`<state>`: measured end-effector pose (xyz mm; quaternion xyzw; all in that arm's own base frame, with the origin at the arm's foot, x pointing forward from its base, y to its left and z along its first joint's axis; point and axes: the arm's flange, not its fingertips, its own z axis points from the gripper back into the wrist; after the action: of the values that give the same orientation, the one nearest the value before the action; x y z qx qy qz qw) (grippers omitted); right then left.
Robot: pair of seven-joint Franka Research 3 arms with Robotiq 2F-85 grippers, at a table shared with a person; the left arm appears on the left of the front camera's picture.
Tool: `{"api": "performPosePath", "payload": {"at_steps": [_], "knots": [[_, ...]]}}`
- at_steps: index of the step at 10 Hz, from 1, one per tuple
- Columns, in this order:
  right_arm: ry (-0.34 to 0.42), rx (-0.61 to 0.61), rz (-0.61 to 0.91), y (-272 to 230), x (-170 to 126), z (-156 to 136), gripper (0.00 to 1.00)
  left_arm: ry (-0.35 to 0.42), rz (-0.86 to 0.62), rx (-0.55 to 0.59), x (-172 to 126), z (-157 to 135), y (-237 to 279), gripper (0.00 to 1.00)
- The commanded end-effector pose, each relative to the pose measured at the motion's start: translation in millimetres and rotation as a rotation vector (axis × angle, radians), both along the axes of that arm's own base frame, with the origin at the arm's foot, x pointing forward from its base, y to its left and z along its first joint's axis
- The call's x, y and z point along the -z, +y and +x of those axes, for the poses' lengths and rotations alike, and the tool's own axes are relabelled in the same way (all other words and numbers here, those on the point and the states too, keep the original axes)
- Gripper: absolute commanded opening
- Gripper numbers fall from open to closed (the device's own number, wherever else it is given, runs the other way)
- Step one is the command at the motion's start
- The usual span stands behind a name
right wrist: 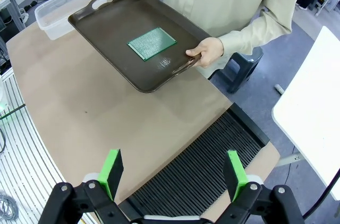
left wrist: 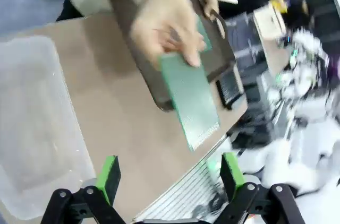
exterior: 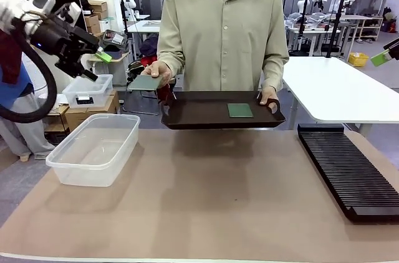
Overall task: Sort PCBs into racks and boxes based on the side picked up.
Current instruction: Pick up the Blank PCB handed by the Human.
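Observation:
A person across the table holds out one green PCB [exterior: 144, 82] in a hand, level and above the table's far left. My left gripper [exterior: 96, 66] hangs open just left of it, a short gap away. In the left wrist view that PCB [left wrist: 191, 99] lies ahead of my open left gripper [left wrist: 170, 173], pinched by the person's hand [left wrist: 159, 27]. A second PCB [exterior: 240, 110] lies flat on the dark brown tray [exterior: 187, 116] that the person's other hand holds up. The clear box [exterior: 93, 148] stands at the left, the black rack [exterior: 349, 172] at the right. My right gripper [right wrist: 173, 170] is open above the rack [right wrist: 212, 165].
A smaller clear box sits on cartons behind the clear box. A white table [exterior: 336, 88] stands beyond the rack. The brown mat [exterior: 206, 200] is bare in the middle. The tray hovers over the table's far edge.

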<state>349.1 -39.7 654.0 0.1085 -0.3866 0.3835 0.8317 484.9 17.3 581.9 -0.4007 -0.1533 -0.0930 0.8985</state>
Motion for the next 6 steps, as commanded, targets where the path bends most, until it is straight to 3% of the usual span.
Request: {"api": "performPosePath", "payload": {"at_steps": [1, 3, 6], "knots": [[0.004, -0.01, 0.007, 1, 1, 0, 1.0, 0.136, -0.152, -0.207, 21, 37, -6, 1.0], [0.004, -0.01, 0.007, 1, 1, 0, 1.0, 0.19, -0.227, -0.217, 40, 51, -14, 1.0], [0.004, -0.01, 0.007, 1, 1, 0, 1.0, 0.191, -0.353, -0.135, 57, 68, -28, 1.0]]}}
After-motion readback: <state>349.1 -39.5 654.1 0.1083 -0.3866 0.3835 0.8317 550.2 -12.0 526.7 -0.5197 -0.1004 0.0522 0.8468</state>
